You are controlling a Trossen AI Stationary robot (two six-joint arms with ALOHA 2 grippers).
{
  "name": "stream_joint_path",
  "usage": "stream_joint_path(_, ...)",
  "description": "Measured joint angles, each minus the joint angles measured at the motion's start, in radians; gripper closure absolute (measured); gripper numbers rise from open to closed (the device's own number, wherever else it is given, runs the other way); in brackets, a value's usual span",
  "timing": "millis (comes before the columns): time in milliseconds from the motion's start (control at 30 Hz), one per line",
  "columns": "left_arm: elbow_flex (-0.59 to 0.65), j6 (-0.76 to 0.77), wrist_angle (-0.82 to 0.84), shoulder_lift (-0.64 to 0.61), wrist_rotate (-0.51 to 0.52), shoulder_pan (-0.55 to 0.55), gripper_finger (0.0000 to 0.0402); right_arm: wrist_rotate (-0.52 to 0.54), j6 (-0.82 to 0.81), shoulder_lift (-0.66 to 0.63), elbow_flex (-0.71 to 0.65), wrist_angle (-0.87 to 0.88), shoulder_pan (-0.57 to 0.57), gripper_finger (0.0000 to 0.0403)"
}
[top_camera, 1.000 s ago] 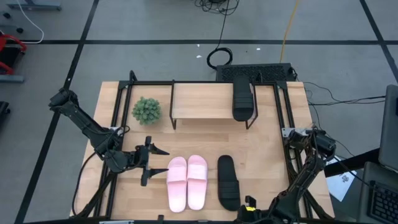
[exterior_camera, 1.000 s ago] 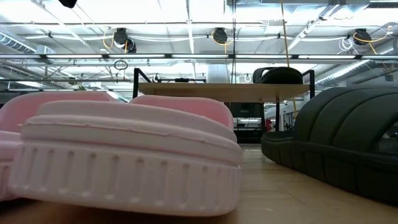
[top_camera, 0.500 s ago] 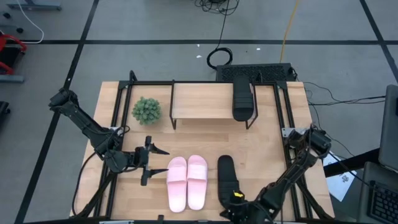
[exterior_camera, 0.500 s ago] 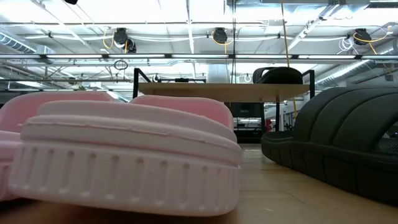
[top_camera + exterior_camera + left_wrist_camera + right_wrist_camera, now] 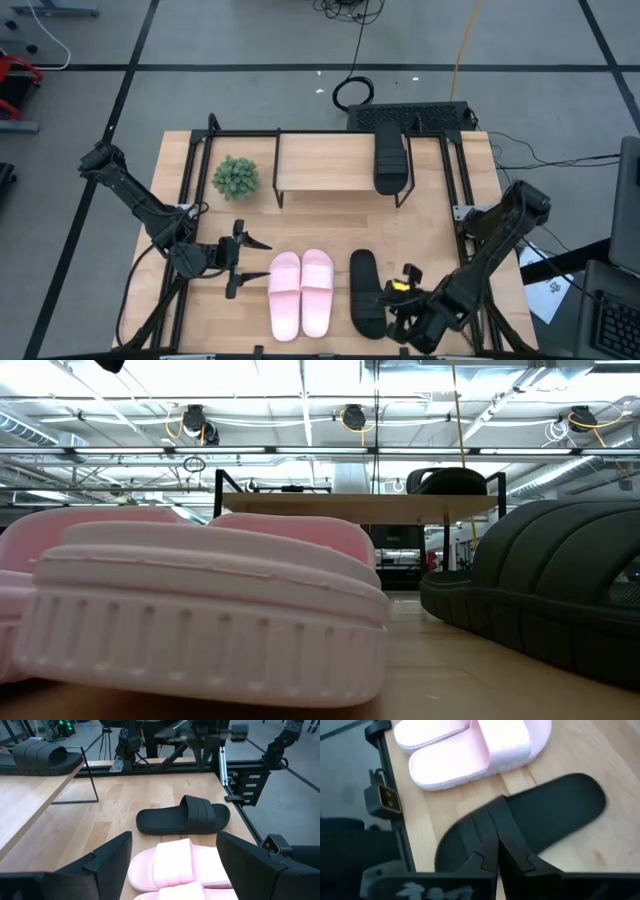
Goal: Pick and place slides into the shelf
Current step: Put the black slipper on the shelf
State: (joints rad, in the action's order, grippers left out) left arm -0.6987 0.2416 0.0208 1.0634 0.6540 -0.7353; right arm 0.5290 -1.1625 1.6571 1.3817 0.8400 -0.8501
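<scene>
The left pincer (image 5: 243, 258) hovers near the surface's (image 5: 430, 240) left edge, fingers spread wide with nothing between them, aimed at the pink slides (image 5: 301, 290). That pink pair lies side by side near the front edge. Behind it, a small green plant (image 5: 235, 177) stands beside the shelf (image 5: 325, 162) at the back edge. One black slide (image 5: 390, 162) rests on the right end of the shelf's top board. The other black slide (image 5: 365, 291) lies on the surface just right of the pink pair. The right pincer (image 5: 398, 295), fingers pressed shut and holding nothing, hangs at this slide's right side.
</scene>
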Motion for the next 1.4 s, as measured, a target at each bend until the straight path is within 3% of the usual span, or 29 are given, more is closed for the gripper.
stream_joint_path(267,0.000,-0.001,0.000,0.000,0.000,0.000,0.0108,-0.090,0.053,-0.174,-0.129,0.004,0.014,0.0403)
stream_joint_path(400,0.000,-0.001,-0.001,0.000,0.000,0.000,0.0108,-0.119,0.109,-0.261,-0.282,-0.219,0.051,0.0403)
stream_joint_path(533,0.000,0.000,-0.001,0.000,0.000,0.000,0.0108,-0.244,0.147,-0.318,-0.453,-0.467,0.116,0.0401)
stream_joint_path(667,0.000,0.007,-0.004,0.000,0.001,0.000,0.0108,-0.381,0.159,-0.341,-0.555,-0.576,0.176,0.0374)
stream_joint_path(767,0.000,0.016,-0.009,0.000,0.001,0.000,0.0108,-0.429,0.163,-0.361,-0.586,-0.587,0.197,0.0341)
stream_joint_path(1033,0.000,0.020,-0.018,0.000,0.001,0.000,0.0108,-0.426,0.263,-0.391,-0.593,-0.587,0.242,0.0262)
stream_joint_path(1400,0.000,0.023,-0.017,0.000,0.002,0.000,0.0108,-0.554,0.331,-0.361,-0.593,-0.666,0.288,0.0225)
